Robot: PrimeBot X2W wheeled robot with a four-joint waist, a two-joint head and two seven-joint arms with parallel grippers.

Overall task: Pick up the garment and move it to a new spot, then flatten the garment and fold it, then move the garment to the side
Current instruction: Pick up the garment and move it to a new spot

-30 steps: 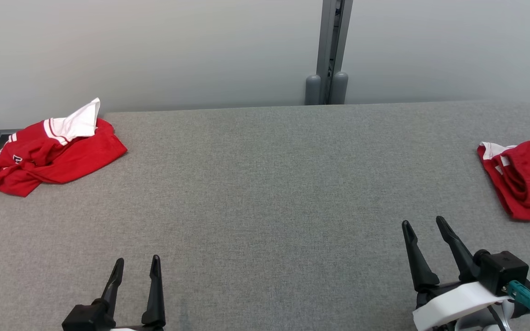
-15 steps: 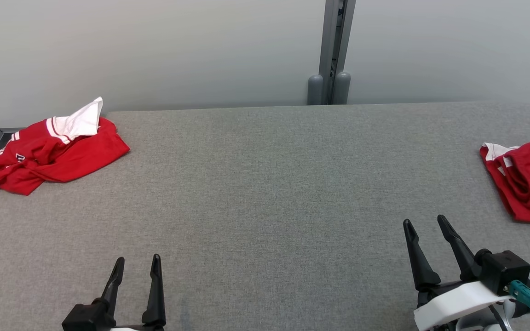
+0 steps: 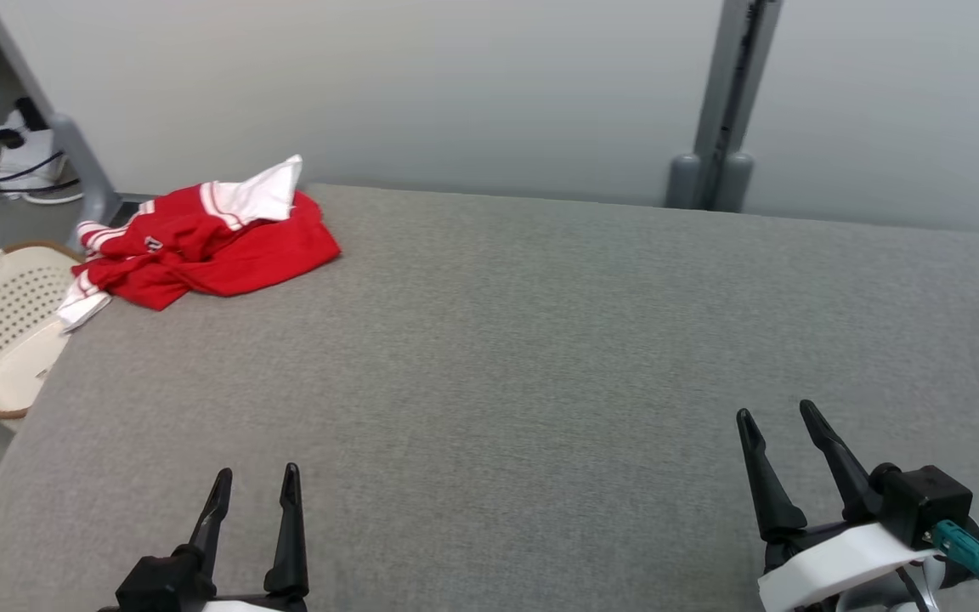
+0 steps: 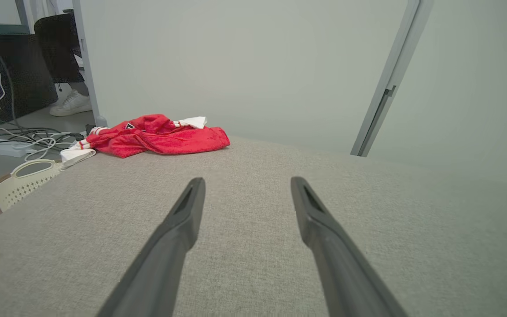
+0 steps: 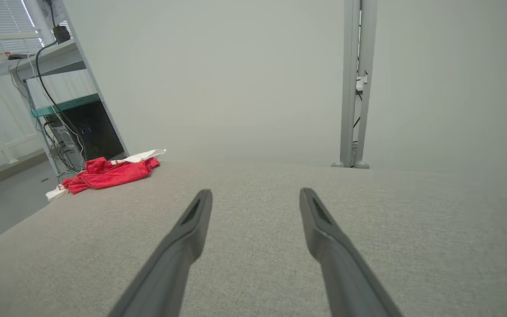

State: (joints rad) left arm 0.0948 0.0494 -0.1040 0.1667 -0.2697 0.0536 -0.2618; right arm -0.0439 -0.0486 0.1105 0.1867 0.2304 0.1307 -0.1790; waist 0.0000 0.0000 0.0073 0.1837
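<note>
View swung left; garment [image 3: 209, 255] hugs far-left table [image 3: 498, 357] edge.

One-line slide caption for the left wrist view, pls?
Open left pincer above the grey fabric table, crumpled red-and-white garment lying ahead at its far-left corner.

The light is soft, even and fairly bright; only faint shadows lie on the worktop [image 3: 498, 340], and the wall [image 3: 455, 85] is evenly lit. The head view is slightly blurred by motion. In the left wrist view the left pincer [image 4: 247, 180] looks slightly soft near the bottom edge, and the wide lens stretches the edges.
</note>
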